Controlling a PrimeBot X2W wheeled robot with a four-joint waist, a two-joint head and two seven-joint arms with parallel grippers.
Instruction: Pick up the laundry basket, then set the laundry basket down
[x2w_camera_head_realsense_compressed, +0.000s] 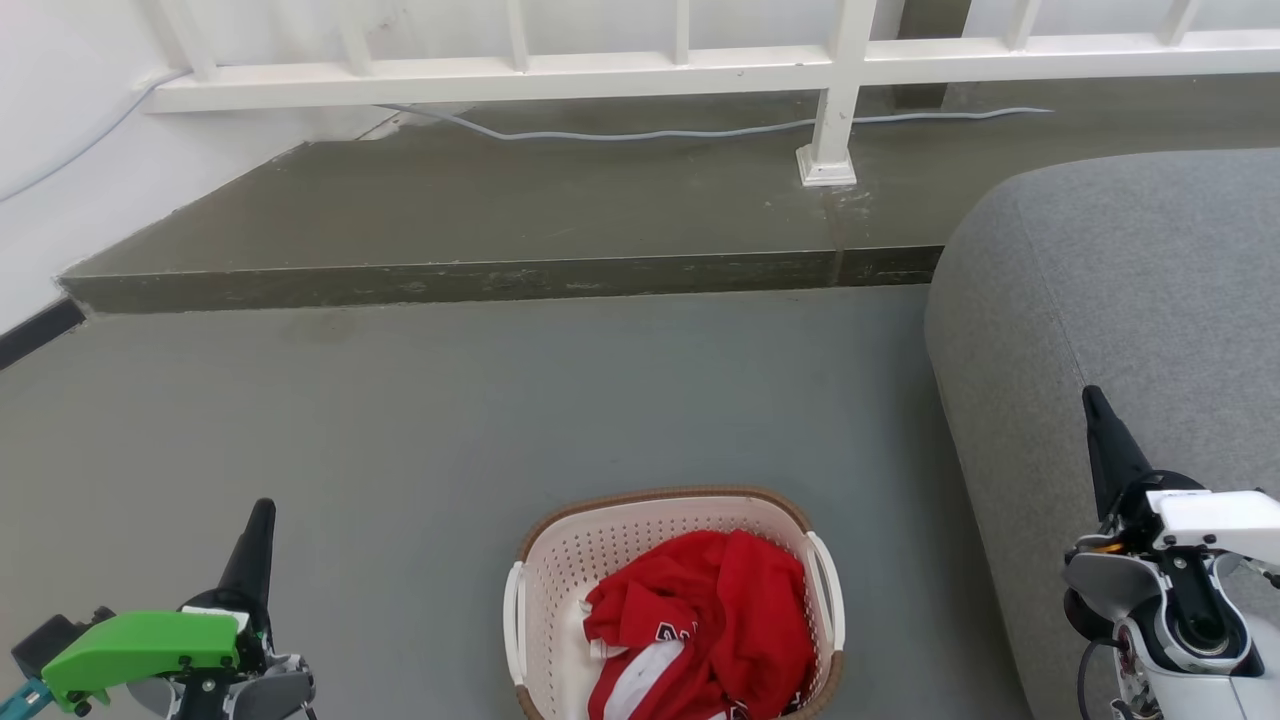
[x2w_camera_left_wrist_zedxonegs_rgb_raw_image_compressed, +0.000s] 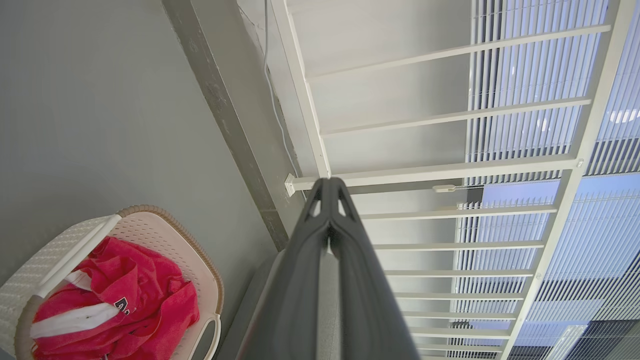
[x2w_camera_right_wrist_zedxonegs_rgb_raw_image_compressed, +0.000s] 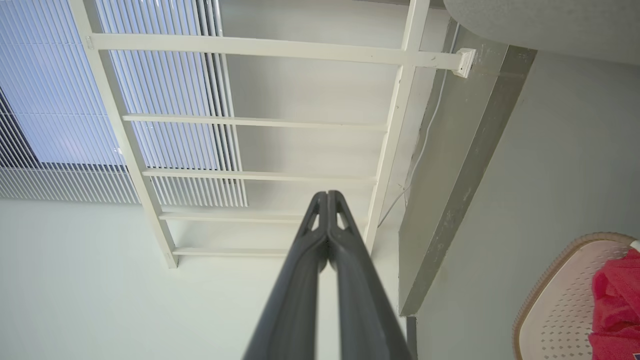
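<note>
Laundry basket (x2w_camera_head_realsense_compressed: 566, 575), cream-white perforated plastic, brown woven-look rim, white side handles: we see it on grey floor (x2w_camera_head_realsense_compressed: 420, 420), red garment (x2w_camera_head_realsense_compressed: 720, 620) inside. Our left gripper (x2w_camera_head_realsense_compressed: 262, 512) and right gripper (x2w_camera_head_realsense_compressed: 1092, 402) flank it, well apart, jaws pressed together, empty. Near its right, grey upholstered sofa (x2w_camera_head_realsense_compressed: 1150, 280).

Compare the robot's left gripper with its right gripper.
The left gripper carries a green cover at its wrist; the right gripper carries a white cover. The left gripper stands over the floor, the right gripper in front of the grey sofa. Both are shut, point up the head view and flank the laundry basket without touching it.
</note>
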